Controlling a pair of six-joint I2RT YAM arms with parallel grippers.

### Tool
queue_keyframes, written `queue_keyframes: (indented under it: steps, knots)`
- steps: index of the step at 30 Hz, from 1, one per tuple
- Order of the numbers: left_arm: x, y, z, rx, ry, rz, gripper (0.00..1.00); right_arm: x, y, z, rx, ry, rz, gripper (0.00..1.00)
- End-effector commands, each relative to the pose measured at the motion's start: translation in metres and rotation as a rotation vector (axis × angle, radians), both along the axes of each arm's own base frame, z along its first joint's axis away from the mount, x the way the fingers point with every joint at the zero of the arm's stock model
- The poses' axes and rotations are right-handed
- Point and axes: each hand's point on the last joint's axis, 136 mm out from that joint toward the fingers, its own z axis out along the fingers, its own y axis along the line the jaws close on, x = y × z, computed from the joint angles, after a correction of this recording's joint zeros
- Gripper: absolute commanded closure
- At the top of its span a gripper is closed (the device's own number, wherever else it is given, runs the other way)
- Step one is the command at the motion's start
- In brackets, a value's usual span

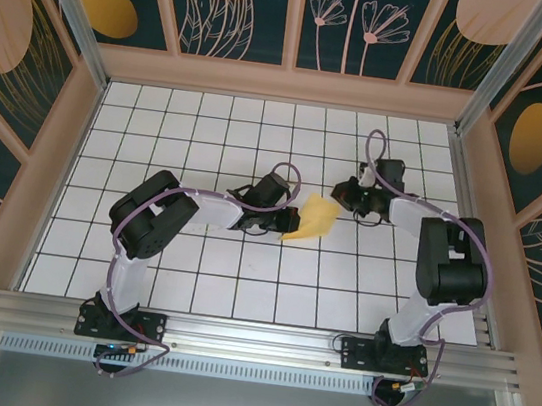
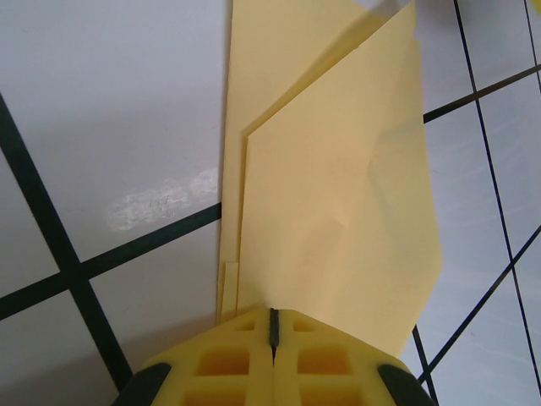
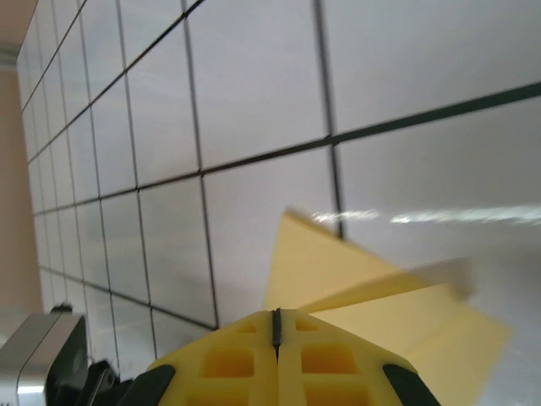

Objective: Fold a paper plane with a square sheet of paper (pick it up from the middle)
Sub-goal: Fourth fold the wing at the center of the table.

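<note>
The square sheet of paper (image 1: 313,219) is a folded, creased yellow shape near the middle of the tiled table, tilted between the two grippers. My left gripper (image 1: 278,222) is at its lower left edge. In the left wrist view the yellow jaws are pressed together (image 2: 272,315) and the layered paper (image 2: 338,194) fans out from their tips. My right gripper (image 1: 342,199) meets the paper's upper right corner. In the right wrist view its jaws are also shut (image 3: 275,315), with the paper (image 3: 338,271) rising from just behind their tips.
The white gridded table (image 1: 189,282) is boxed in by patterned walls (image 1: 19,127) on three sides. An aluminium rail (image 1: 252,337) carrying both arm bases runs along the near edge. Bare tiles lie all around the paper.
</note>
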Motion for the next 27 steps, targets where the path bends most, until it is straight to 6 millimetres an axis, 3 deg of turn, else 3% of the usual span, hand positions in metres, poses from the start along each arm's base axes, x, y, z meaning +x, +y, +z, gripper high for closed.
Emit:
queue_keyframes:
  steps: [1, 7, 14, 18, 23, 27]
  knots:
    - [-0.023, 0.047, -0.057, 0.228, 0.124, 0.044, 1.0, -0.025, 0.023, -0.013, 0.036, 0.066, 0.07, 1.0]
    - [-0.021, 0.045, -0.052, 0.215, 0.115, 0.05, 1.0, -0.046, 0.037, -0.033, 0.058, 0.137, 0.127, 1.0]
    - [-0.015, 0.038, -0.038, 0.18, 0.095, 0.05, 1.0, -0.059, 0.034, -0.057, 0.033, 0.205, 0.138, 1.0]
    - [-0.006, 0.025, -0.01, 0.121, 0.051, 0.039, 1.0, -0.063, 0.023, -0.074, -0.039, 0.242, 0.116, 1.0]
    - [0.004, 0.005, 0.051, -0.024, -0.016, 0.035, 0.91, -0.067, 0.022, -0.083, -0.061, 0.274, 0.12, 1.0]
    - [0.004, 0.008, 0.076, -0.063, -0.039, 0.064, 0.88, -0.071, 0.015, -0.092, -0.087, 0.301, 0.104, 1.0]
